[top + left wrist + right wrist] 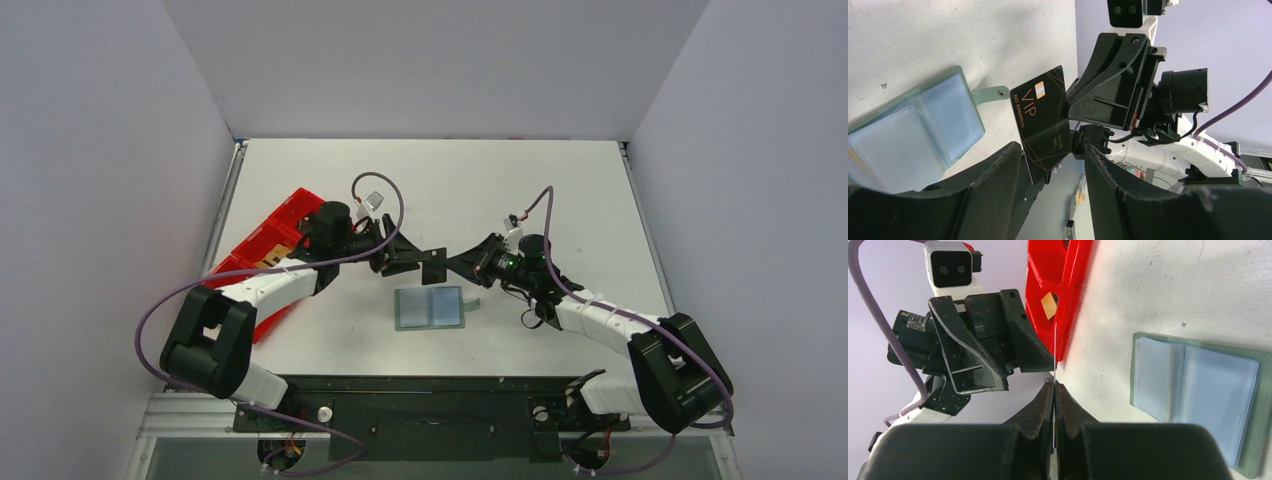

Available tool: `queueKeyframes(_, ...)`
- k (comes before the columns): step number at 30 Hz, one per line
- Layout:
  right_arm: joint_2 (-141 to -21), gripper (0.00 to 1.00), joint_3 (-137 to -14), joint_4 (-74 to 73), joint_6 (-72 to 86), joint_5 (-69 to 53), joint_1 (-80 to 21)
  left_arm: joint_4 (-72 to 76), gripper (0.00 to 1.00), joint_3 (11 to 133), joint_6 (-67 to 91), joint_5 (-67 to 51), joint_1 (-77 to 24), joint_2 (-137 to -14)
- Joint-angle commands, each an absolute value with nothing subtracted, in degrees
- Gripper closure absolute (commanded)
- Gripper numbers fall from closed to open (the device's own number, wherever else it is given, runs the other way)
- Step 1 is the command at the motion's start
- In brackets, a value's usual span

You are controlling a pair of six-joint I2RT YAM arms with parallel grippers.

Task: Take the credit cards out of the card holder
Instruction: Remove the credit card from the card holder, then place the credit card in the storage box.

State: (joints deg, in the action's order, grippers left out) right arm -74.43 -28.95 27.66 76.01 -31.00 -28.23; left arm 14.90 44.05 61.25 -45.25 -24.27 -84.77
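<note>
The grey-green folding card holder [430,308] lies opened flat on the white tabletop [560,190], its clear pockets facing up and its little tab on the right. Just beyond it, above the tabletop, the right tool [1054,385] is clenched on a thin black rectangular card with gold VIP lettering [1040,122]. The card's free end reaches between the spread, released fingers of the left tool [1052,147]. A long red plastic tray [262,245] sits at the left.
</note>
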Motion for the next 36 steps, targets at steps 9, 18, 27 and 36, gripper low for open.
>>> queueKeyframes(9, -72.83, 1.0, -32.23, 30.85, 76.7, -31.28, -29.18, 19.23, 0.53, 43.02, 62.16, -46.89, -24.35, -85.4)
queueKeyframes(18, -74.2, 1.0, -33.39, 31.59, 76.84, -31.1, -30.88, 20.79, 0.56, 44.03, 63.77, -47.56, -26.07, -86.4)
queueKeyframes(27, -73.88, 0.96, -33.72, 27.99, 74.36, -29.8, -31.15, 26.36, 0.91, 42.27, 68.08, -48.29, -26.37, -87.26)
queueKeyframes(36, -67.74, 0.39, -38.83, 3.68, 62.22, -18.55, -31.22, 21.4, 1.0, 42.41, 65.89, -42.62, -25.33, -85.17)
